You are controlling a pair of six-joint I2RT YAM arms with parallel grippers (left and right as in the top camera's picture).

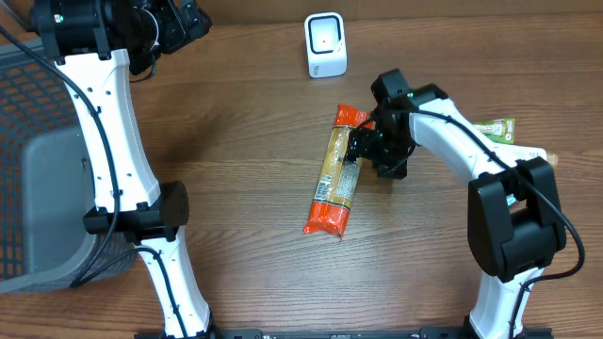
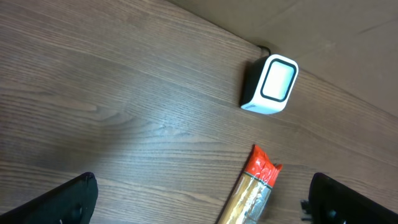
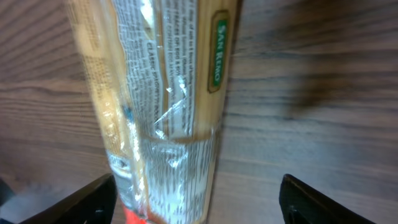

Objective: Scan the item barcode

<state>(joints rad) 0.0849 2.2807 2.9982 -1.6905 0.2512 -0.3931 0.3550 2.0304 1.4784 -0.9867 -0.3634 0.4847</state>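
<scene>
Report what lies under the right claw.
A clear pasta packet with orange ends lies on the brown wooden table, straddled by the open right claw. The claw hides part of its upper half from overhead; a barcode shows.

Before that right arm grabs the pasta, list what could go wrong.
The long clear-and-orange plastic pasta packet lies off-centre between the open fingers of the right end effector; closing may shove it sideways.
The grasp point is off its middle, so the longer end may sag.
The small white box-shaped scanner stands nearby; a swinging packet could knock it.
</scene>
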